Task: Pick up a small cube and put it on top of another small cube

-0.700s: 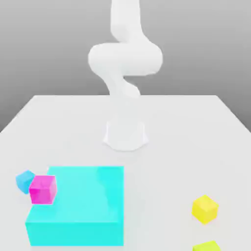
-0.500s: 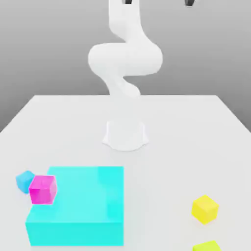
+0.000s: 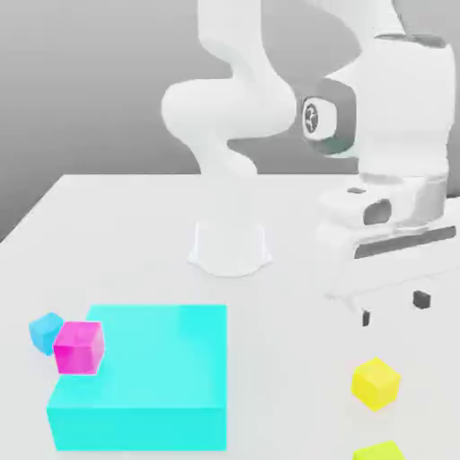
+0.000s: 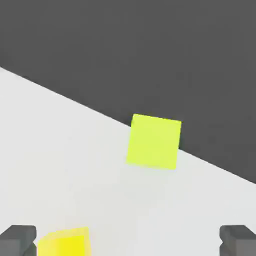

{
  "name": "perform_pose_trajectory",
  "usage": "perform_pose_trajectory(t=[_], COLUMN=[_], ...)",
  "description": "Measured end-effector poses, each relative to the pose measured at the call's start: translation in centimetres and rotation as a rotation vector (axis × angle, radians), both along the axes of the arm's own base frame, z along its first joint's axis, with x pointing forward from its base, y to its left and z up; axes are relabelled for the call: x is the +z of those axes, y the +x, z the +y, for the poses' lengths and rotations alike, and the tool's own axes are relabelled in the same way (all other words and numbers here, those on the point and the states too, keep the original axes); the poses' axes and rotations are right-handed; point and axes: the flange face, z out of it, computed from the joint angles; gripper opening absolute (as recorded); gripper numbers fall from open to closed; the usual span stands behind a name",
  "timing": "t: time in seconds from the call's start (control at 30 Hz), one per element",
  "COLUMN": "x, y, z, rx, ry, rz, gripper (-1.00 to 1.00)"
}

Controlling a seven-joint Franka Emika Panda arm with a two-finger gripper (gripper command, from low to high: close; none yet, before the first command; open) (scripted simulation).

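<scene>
The gripper (image 3: 393, 308), fingers apart, hovers above the yellow cube (image 3: 375, 384). 1 magenta cube (image 3: 79, 348) rests on the cyan block (image 3: 144, 377).

Your claw (image 3: 393, 310) has open air beneath it, above the yellow cube (image 3: 375, 384). Toward the exterior view's left, a bare stretch of surface (image 3: 287, 377) gives you a lane before the big cyan block (image 3: 148, 359) blocks low passage. The lime cube (image 4: 153, 142) obstructs the surface's edge.
</scene>
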Motion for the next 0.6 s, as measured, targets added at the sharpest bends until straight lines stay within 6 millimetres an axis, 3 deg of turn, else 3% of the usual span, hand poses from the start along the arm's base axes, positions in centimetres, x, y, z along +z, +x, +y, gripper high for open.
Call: perform_pose_trajectory(t=[0.1, 0.27, 0.3, 0.5, 0.6], x=[-5.3, -11.5, -12.4, -12.9, -10.8], y=[-2.5, -3.1, -3.2, -3.3, -3.2], z=[1.1, 1.4, 1.4, 1.4, 1.4], rx=[0.050, 0.063, 0.064, 0.064, 0.063], ry=[-0.022, -0.025, -0.027, -0.027, -0.026], rz=[0.079, 0.100, 0.101, 0.100, 0.100], gripper=[0.00, 0.00, -1.00, -1.00, -1.00])
